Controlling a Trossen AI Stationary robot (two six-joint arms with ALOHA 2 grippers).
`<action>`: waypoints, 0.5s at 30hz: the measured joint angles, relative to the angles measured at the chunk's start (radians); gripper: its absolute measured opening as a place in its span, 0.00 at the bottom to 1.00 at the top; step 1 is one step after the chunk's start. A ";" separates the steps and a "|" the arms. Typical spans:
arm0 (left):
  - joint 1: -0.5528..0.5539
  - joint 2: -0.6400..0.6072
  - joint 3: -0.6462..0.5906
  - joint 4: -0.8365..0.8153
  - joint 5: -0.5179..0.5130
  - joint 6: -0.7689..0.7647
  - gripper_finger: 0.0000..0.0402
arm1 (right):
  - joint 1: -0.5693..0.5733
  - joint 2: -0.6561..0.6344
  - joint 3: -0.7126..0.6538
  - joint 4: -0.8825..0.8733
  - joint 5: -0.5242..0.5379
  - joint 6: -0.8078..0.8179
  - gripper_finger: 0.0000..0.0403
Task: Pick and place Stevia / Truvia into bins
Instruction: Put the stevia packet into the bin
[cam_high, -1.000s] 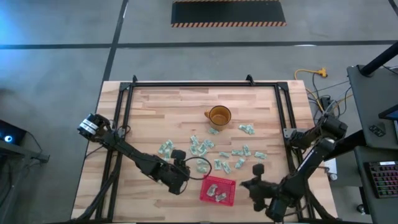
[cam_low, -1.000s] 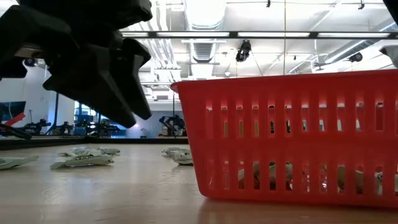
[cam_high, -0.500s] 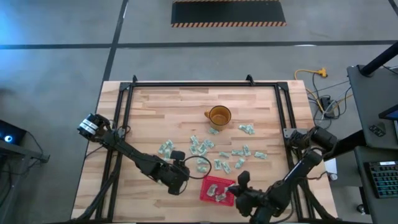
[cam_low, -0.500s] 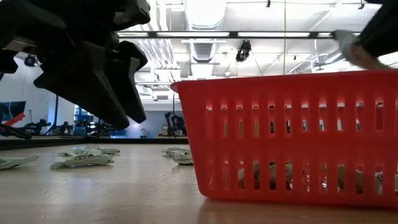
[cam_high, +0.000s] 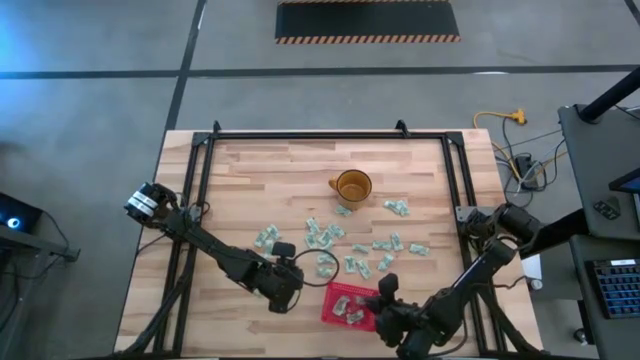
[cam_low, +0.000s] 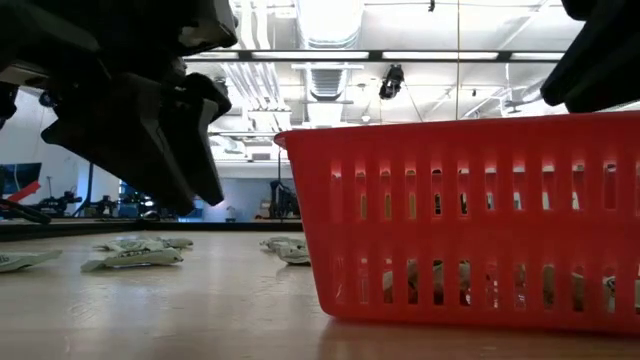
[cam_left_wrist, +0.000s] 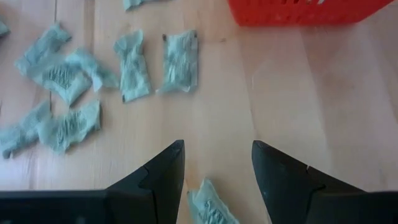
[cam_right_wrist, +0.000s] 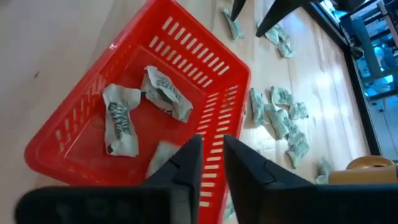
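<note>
Pale green and white packets (cam_high: 325, 237) lie scattered mid-table, and they also show in the left wrist view (cam_left_wrist: 179, 61). The red mesh basket (cam_high: 345, 305) stands on the table near its front edge and holds a few packets (cam_right_wrist: 121, 118). My left gripper (cam_high: 290, 272) hangs open above the table, left of the basket. One packet (cam_left_wrist: 208, 205) lies on the wood below the gap between its fingers (cam_left_wrist: 217, 155). My right gripper (cam_high: 385, 295) hovers over the basket's right rim (cam_right_wrist: 212, 146), narrowly open and empty.
A translucent amber mug (cam_high: 352, 186) stands at mid-table toward the far side. More packets lie to the right (cam_high: 398, 208) and left (cam_high: 266, 238) of the main scatter. Black frame rails run along the table's left and right sides.
My right gripper has gone toward the table's left edge, from beside the basket to over its right rim. Half a second ago the low view showed a pale packet at its fingertips; now that packet shows there no more.
</note>
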 joint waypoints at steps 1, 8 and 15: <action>0.000 0.000 0.000 -0.023 0.002 -0.033 0.43 | 0.000 0.000 0.000 0.000 0.000 -0.001 0.19; 0.000 0.000 -0.006 -0.223 0.013 -0.337 0.43 | 0.007 0.000 0.021 0.000 0.003 -0.051 0.30; 0.000 0.000 -0.013 -0.177 0.064 -0.344 0.43 | 0.024 -0.001 0.059 -0.032 0.003 -0.054 0.34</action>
